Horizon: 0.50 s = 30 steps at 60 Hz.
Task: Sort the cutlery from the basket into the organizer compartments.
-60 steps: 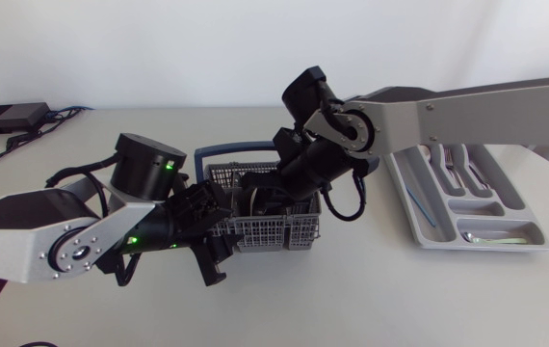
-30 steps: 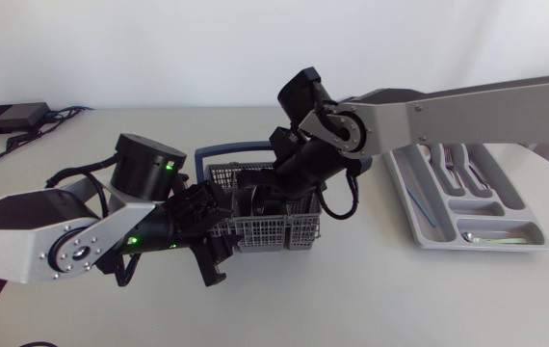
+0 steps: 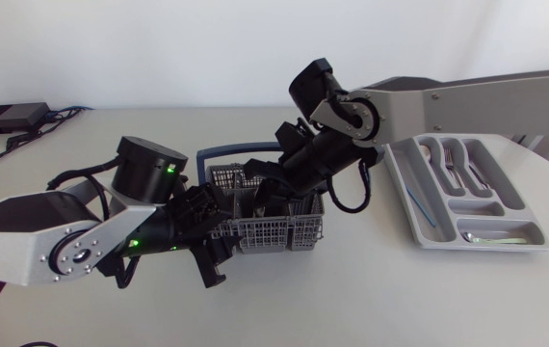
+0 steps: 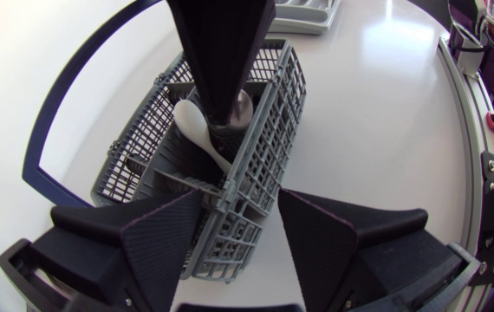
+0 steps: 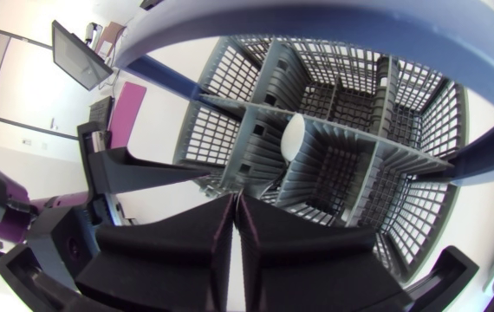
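Grey plastic basket (image 3: 274, 232), smooth white plastic spoon (image 4: 191, 122), glossy table (image 3: 371, 299)

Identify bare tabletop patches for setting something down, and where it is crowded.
Free: the table strip between basket and organizer, and the stretch in front of both. Crowded: around the basket, where left tool and right tool meet.

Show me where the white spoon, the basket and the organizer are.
white spoon (image 4: 191, 121), left wrist view, on its bowl.
basket (image 3: 279, 233), head view, on its front wall.
organizer (image 3: 486, 246), head view, on its near rim.
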{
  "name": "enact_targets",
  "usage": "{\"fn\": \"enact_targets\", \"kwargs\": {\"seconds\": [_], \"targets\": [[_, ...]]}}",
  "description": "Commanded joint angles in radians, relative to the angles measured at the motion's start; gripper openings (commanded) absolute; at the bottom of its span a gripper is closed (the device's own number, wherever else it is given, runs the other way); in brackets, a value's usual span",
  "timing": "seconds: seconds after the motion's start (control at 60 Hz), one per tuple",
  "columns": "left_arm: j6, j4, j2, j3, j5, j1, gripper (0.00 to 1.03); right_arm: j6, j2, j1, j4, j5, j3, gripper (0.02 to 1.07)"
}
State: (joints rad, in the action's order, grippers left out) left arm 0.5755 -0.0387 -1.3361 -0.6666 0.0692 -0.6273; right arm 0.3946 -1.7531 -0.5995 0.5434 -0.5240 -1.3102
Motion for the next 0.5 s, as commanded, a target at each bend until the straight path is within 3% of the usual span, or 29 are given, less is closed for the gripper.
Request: {"fn": "enact_targets", "kwargs": {"seconds": [0.0, 0.283, 0.483], "targets": [[0.000, 0.007, -0.008, 0.012, -0.008, -0.014, 0.61, 0.021, 0.032, 0.009, 0.027, -0.039, -0.040, 0.08], [-0.002, 0.005, -0.006, 0.009, -0.035, -0.031, 0.61, 0.020, 0.076, 0.032, 0.127, -0.156, -0.090, 0.08], [-0.002, 0.003, -0.006, 0.002, -0.042, -0.032, 0.61, -0.019, 0.130, 0.102, 0.262, -0.251, -0.119, 0.08]]}}
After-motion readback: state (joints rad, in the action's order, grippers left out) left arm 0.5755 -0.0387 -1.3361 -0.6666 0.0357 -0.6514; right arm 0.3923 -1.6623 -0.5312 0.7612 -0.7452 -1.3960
